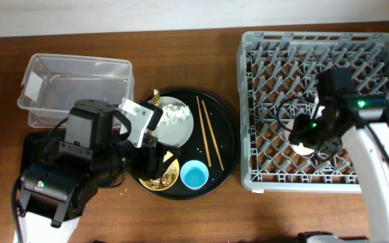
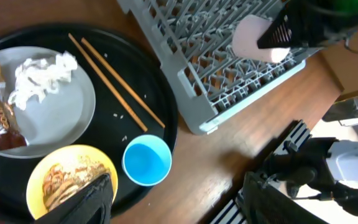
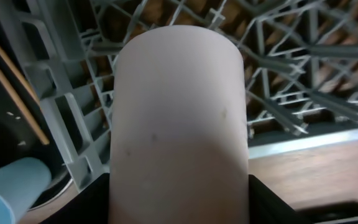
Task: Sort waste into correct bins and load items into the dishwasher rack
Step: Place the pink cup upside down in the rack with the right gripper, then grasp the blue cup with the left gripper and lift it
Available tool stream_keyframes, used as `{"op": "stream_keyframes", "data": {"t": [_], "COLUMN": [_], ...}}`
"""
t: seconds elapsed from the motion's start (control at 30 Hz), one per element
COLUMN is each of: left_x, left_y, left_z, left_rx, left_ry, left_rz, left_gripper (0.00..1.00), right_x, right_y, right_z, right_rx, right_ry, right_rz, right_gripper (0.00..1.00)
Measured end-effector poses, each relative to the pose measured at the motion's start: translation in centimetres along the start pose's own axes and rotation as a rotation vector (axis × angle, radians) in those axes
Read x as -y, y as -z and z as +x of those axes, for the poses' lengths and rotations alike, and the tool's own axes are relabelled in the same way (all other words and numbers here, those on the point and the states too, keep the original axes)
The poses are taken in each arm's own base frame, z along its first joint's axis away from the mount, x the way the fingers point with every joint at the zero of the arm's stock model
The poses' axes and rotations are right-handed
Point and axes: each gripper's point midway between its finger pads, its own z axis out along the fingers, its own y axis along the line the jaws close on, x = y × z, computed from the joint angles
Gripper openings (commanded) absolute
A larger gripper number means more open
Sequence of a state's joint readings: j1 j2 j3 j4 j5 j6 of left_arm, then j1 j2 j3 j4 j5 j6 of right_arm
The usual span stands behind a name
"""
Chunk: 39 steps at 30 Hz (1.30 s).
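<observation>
Right wrist: right gripper (image 3: 179,200) closed on small pink cup (image 3: 179,118) over grey pegged plastic rack (image 3: 73,81). Rack-loading step; next, likely: seat, release. Left gripper (image 2: 179,196) spread, empty.

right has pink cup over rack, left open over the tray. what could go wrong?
1. The pink cup in the right gripper hangs over the pegs of the dishwasher rack; released there, it may catch a peg and tip.
2. The open left gripper is close to the yellow bowl and blue cup; descending, it might knock the cup or spill the bowl's scraps.
</observation>
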<state>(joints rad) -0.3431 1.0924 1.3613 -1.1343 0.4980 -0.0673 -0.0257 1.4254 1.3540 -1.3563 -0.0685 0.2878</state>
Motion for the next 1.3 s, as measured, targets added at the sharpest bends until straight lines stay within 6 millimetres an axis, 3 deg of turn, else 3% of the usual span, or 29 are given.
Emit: {"op": "stream_keyframes", "data": {"t": [0.17,0.27,0.33,0.5,0.57,0.63,0.67,0.7,0.73,0.77,0.83,0.93,1.03,1.17,1.23,1.3], "left_x": [-0.4,-0.8,-0.2,0.9,1.1,1.0,0.8,0.4,0.1,-0.2,-1.4,-3.6,-5.6,-7.6,-8.0,-8.0], "left_y": [0.0,0.0,-0.2,-0.9,-1.1,-1.4,-1.9,-2.5,-3.6,-5.3,-8.8,-13.3,-17.1,-19.8,-20.4,-20.5], "left_z": [0.8,1.5,1.9,2.8,3.1,3.3,3.4,3.6,3.7,4.1,5.2,6.1,7.9,10.6,11.3,11.4], "left_rx": [-0.030,-0.057,-0.075,-0.117,-0.126,-0.135,-0.149,-0.169,-0.188,-0.218,-0.301,-0.383,-0.485,-0.602,-0.629,-0.634], "left_ry": [0.017,0.018,-0.005,-0.095,-0.115,-0.129,-0.132,-0.128,-0.124,-0.124,-0.107,-0.076,-0.057,-0.042,-0.033,-0.030], "left_rz": [-0.025,-0.052,-0.045,-0.074,-0.099,-0.140,-0.173,-0.204,-0.233,-0.264,-0.328,-0.406,-0.464,-0.514,-0.523,-0.526], "left_gripper": [0.66,0.66,0.66,0.66,0.66,0.67,0.66,0.65,0.65,0.65,0.64,0.61,0.56,0.30,0.06,0.00], "right_x": [-1.3,-1.1,-0.7,-0.7,-1.8,-3.2,-4.1,-4.2,-4.5,-4.3,-3.6,-2.8,-2.6,-2.5,-2.5,-2.5], "right_y": [-2.5,-2.6,-2.7,-2.2,-0.1,4.4,8.6,10.0,14.5,17.5,19.9,20.2,19.3,18.6,18.6,18.6], "right_z": [1.3,1.1,0.7,0.7,0.8,0.5,1.1,1.5,3.7,6.6,10.6,14.0,14.5,14.7,14.7,14.7], "right_rx": [-0.185,-0.179,-0.160,-0.160,-0.126,0.019,0.159,0.208,0.366,0.479,0.585,0.606,0.558,0.530,0.530,0.530], "right_ry": [0.028,0.017,-0.001,-0.001,0.026,0.067,0.100,0.112,0.154,0.185,0.216,0.227,0.216,0.211,0.213,0.213], "right_rz": [-0.096,-0.082,-0.057,-0.057,-0.122,-0.216,-0.293,-0.314,-0.382,-0.422,-0.458,-0.469,-0.460,-0.454,-0.453,-0.453], "right_gripper": [0.53,0.77,0.84,0.88,0.90,0.92,0.92,0.92,0.92,0.92,0.91,0.92,0.92,0.92,0.92,0.92]}}
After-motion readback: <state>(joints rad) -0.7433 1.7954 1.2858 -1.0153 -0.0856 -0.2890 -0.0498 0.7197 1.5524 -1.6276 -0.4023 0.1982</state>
